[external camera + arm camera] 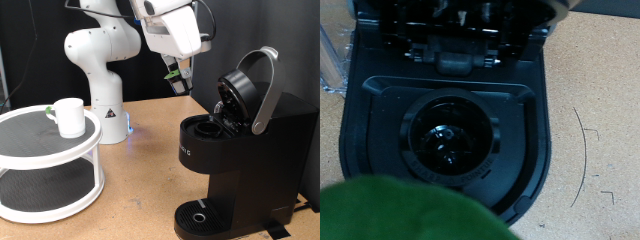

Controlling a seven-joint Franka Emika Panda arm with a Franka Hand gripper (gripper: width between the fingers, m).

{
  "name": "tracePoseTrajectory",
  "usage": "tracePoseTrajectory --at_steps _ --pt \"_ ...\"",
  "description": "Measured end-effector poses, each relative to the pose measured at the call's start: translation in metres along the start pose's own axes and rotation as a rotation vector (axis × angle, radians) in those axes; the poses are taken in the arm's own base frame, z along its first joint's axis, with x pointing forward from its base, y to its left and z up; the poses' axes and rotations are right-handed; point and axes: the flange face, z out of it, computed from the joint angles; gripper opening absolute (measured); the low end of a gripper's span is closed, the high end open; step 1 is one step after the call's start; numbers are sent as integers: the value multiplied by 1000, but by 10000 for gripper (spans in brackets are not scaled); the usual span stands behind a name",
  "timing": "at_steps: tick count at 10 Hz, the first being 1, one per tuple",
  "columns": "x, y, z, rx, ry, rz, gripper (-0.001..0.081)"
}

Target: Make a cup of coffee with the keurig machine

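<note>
Pincer: my gripper [178, 77] is hanging above the tabletop, at about ten o'clock from the open brew chamber of the coffee machine [240, 165]; it is pinching something small with a green top – the fingers are narrowed on it.

Held thing: in the wrist view a blurred green shape [415, 210] is filling the near edge, right by my fingers; I cannot tell more of it.

Coffee machine: its lid [250, 88] is standing tilted up and back, and the round pod chamber [450, 140] is lying open below my camera.

Cup: the white cup [69, 116] is sitting on the top tier of the round white shelf [45, 150], well apart from the machine – toward nine o'clock of it.

Drip base: bare, no cup on it.
</note>
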Motion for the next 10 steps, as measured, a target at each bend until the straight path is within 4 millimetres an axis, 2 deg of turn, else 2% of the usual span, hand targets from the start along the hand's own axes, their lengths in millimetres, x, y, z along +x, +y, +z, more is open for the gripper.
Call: tracePoseTrajectory --at_steps 6,10 --pt "-2 13 -15 0 7 -4 461" --pt "3 16 -5 42 -30 -42 461"
